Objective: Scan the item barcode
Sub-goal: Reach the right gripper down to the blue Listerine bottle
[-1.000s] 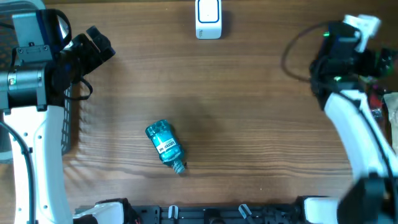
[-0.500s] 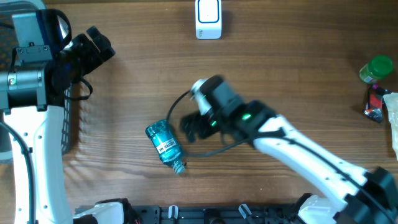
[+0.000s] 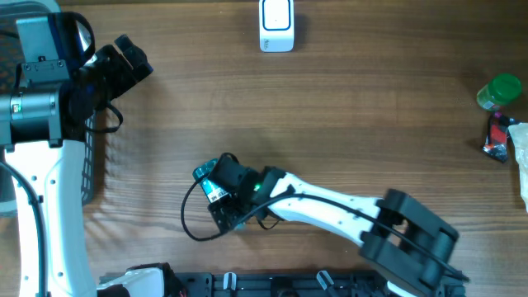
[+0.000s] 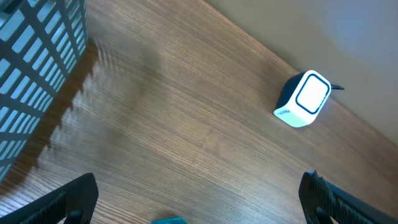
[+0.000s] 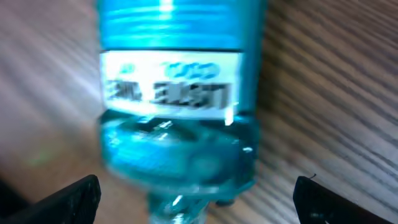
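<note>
Grasping step: the right gripper (image 3: 228, 200) hangs directly over the teal bottle (image 3: 205, 174), jaws spread wide and nothing yet gripped between them.
Bottle position: lying on its side on the tabletop (image 3: 355, 124), left of centre toward the near edge, cap end pointing near and right.
Wrist view: the bottle's body fills the frame between the two fingertips (image 5: 62, 202); its white label (image 5: 171, 84) faces up, blurred, and no barcode can be made out.
Grip placement: judged best across the round body, on the plastic away from the label, so that printed faces are left uncovered. A smooth cylinder may roll, so the jaws should close squarely across its axis.
Scanner: the white scanner (image 3: 276, 25) sits at the far edge, well apart from the bottle. Once the bottle is lifted, its barcode side must be turned toward the scanner's window.
Idle arm: the left gripper (image 3: 125, 59) is released and empty, at the far left beside the grey basket (image 3: 92, 169).
Risk: closing too near the tapering neck may squeeze the bottle out.
</note>
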Action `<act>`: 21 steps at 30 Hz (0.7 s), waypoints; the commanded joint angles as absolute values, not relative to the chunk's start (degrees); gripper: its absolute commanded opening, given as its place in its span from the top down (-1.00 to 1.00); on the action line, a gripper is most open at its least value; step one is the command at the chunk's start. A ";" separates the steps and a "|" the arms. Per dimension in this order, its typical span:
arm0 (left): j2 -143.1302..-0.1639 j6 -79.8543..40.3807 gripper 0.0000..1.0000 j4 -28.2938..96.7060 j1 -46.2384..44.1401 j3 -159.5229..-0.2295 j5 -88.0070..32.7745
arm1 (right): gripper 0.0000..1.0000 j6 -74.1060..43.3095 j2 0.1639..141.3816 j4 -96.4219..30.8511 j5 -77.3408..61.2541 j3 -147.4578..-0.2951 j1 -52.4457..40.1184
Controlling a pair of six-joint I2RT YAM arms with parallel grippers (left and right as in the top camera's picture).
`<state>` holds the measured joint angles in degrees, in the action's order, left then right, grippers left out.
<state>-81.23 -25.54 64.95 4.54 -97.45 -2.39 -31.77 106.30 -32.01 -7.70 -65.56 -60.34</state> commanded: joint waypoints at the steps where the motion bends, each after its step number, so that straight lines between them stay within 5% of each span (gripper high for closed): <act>1: -81.45 -24.80 -1.00 64.84 4.84 -97.73 -1.83 | -1.00 -37.19 107.48 -30.04 -3.38 -65.41 -60.55; 21: -81.45 -24.80 -1.00 64.84 4.84 -97.73 -1.83 | -1.00 -25.32 109.32 -25.50 -3.49 -65.41 -62.67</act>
